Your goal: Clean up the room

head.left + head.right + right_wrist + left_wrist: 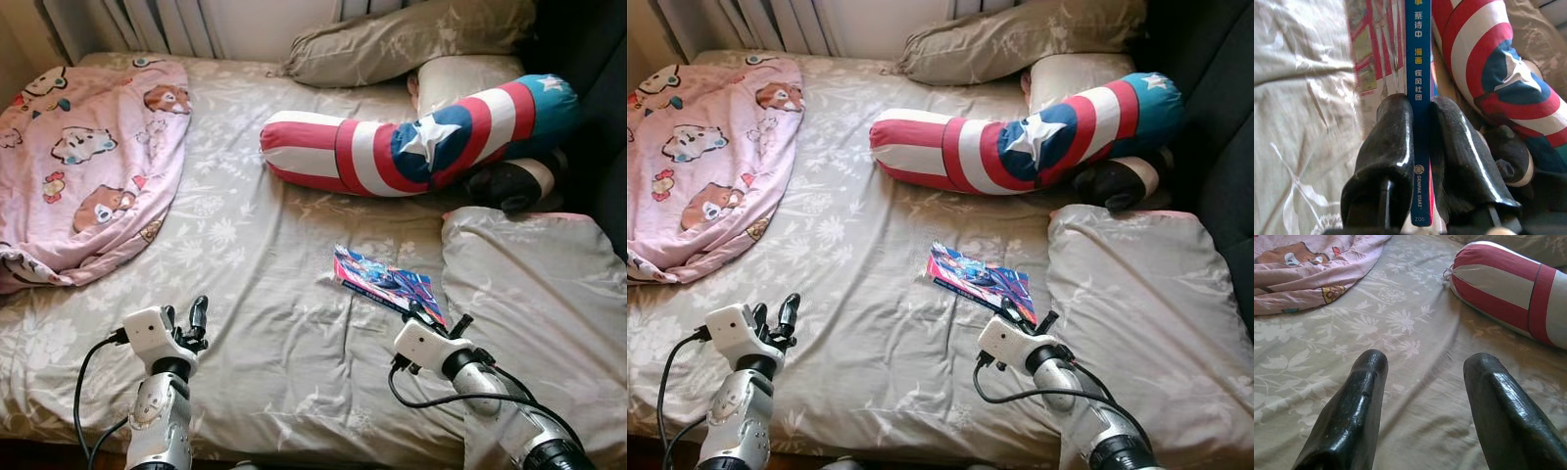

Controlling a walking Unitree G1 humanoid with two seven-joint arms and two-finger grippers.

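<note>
A colourful comic book is held up above the bed sheet, right of the middle. My right gripper is at its near corner and is shut on the book; in the right wrist view the two black fingers clamp the blue spine. Over the sheet's front left, my left gripper is open with nothing between its fingers.
A red, white and blue star bolster lies across the back of the bed. A pink cartoon blanket is bunched at the left. Grey pillows sit at the back and front right. A black and cream object lies beside the bolster.
</note>
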